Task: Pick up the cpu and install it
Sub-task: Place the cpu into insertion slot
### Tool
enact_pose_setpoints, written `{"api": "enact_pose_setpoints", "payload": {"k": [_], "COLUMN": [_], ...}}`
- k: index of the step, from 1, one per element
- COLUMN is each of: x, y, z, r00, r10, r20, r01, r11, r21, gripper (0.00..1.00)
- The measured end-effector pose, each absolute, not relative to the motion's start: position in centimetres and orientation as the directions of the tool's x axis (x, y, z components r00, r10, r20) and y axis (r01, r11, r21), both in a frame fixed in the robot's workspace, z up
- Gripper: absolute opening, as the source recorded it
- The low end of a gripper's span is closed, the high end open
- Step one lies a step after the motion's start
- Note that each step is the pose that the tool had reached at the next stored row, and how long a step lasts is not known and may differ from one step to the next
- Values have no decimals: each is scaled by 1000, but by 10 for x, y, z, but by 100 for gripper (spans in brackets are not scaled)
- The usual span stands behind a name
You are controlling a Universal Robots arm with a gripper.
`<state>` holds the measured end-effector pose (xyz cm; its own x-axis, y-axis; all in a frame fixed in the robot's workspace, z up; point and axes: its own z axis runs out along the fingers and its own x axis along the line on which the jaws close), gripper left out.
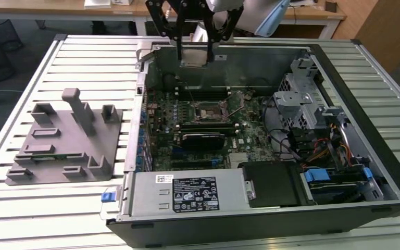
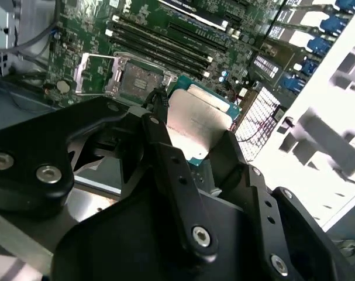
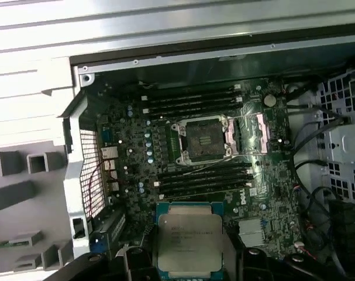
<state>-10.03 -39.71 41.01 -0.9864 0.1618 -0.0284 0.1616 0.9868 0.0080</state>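
Note:
My gripper (image 1: 196, 56) hangs over the motherboard in the open computer case (image 1: 366, 130), shut on the cpu (image 1: 194, 58). The cpu is a flat square chip with a silver top and a green edge, pinched between the two black fingers in both wrist views (image 2: 197, 120) (image 3: 189, 240). The motherboard socket (image 1: 210, 111) lies open below it, with its metal frame swung aside (image 3: 203, 139) (image 2: 136, 79). The chip is well above the board and touches nothing else.
A grey fixture plate (image 1: 68, 140) with upright blocks sits on the slatted table at the exterior view's left. Inside the case are memory slots (image 3: 203, 175), a power supply (image 1: 186, 192), a drive cage (image 1: 304, 104) and loose cables (image 1: 325, 151).

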Motion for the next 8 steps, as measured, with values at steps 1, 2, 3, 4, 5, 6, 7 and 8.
{"api": "enact_pose_setpoints", "payload": {"k": [1,2,3,4,5,6,7,8], "x": [-100,-100,-100,-100,-100,-100,-100,-100], "y": [-397,-397,-397,-397,-397,-397,-397,-397], "z": [410,410,409,409,409,409,409,408], "r00": [-983,-980,-977,-973,-968,-964,-959,-954], "r10": [180,195,212,229,248,266,283,300], "r20": [-28,-29,-29,-29,-29,-29,-29,-29], "r01": [179,195,212,229,248,265,283,300], "r11": [984,981,977,973,969,964,959,954], "r21": [8,8,7,7,7,7,7,7], "gripper": [53,53,53,53,53,53,53,53]}}
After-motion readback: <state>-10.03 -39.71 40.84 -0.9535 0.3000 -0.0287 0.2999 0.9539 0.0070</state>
